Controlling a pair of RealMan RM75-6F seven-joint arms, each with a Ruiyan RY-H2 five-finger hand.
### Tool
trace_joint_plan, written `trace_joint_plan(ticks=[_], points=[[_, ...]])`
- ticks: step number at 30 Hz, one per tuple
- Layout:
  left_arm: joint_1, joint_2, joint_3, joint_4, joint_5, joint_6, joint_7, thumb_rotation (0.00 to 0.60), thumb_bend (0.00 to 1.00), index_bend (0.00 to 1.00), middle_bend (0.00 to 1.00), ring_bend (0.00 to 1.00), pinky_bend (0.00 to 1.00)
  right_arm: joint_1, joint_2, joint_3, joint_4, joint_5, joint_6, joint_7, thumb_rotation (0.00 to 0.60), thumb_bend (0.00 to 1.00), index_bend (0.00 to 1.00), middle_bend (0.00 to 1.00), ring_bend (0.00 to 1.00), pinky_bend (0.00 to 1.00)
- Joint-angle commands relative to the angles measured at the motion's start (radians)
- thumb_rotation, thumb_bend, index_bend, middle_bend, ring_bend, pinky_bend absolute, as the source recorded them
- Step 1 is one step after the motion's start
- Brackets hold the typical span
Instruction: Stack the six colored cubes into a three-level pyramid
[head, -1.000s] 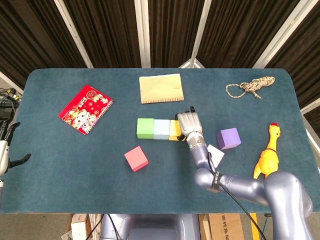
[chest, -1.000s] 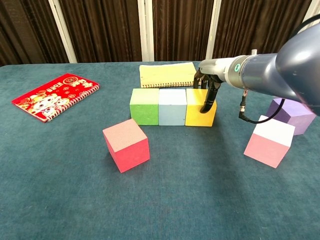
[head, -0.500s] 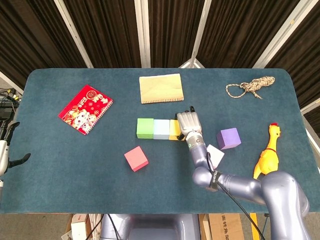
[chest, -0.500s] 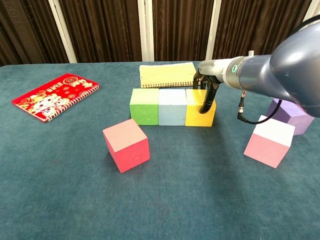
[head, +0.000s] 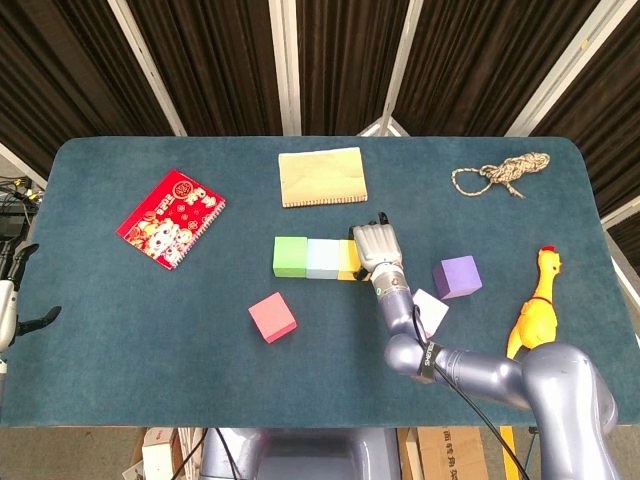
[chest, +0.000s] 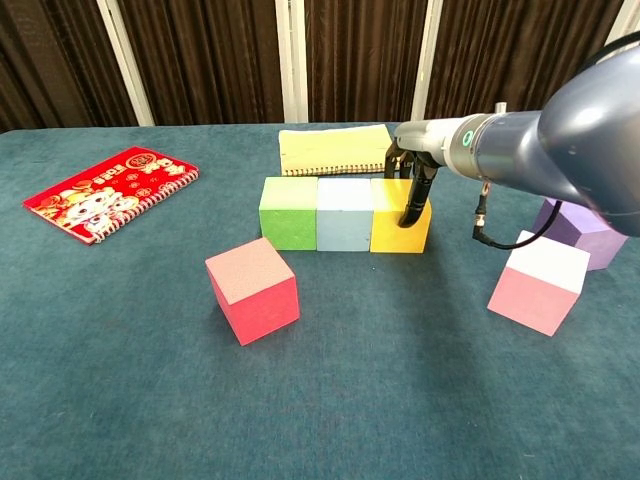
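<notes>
The yellow cube (chest: 394, 222) is sitting at the right end of a touching row with the light blue cube (chest: 344, 213) and green cube (chest: 288, 212) mid-tabletop. The right hand (chest: 415, 178) is gripping the yellow cube from above. The left hand (head: 8, 300) is hanging at the tabletop's left edge, fingers apart.

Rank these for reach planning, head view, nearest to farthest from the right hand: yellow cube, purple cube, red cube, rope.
From the right hand:
1. Yellow cube, under its fingers.
2. Purple cube, to its right.
3. Red cube, front left.
4. Rope, far back right.
</notes>
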Motion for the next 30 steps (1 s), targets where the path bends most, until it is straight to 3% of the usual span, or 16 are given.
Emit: trace_joint_plan(ticks=[1, 12, 30], points=[[0.000, -0.001, 0.000, 0.000, 0.000, 0.000, 0.001, 0.600, 0.20, 0.14, 0.04, 0.00, 0.05, 0.002, -0.002, 0.000, 0.004, 0.005, 0.002, -0.004, 0.600, 0.19, 0.39, 0.45, 0.24, 0.00], [0.000, -0.001, -0.001, 0.001, -0.002, -0.001, 0.005, 0.600, 0.20, 0.15, 0.04, 0.00, 0.05, 0.011, 0.006, 0.001, -0.004, 0.047, -0.003, -0.035, 0.600, 0.19, 0.39, 0.40, 0.22, 0.00], [0.000, -0.005, -0.003, 0.003, -0.005, -0.001, 0.010, 0.600, 0.20, 0.15, 0.04, 0.00, 0.05, 0.023, 0.009, 0.000, -0.011, 0.079, -0.003, -0.048, 0.600, 0.19, 0.24, 0.20, 0.13, 0.00]])
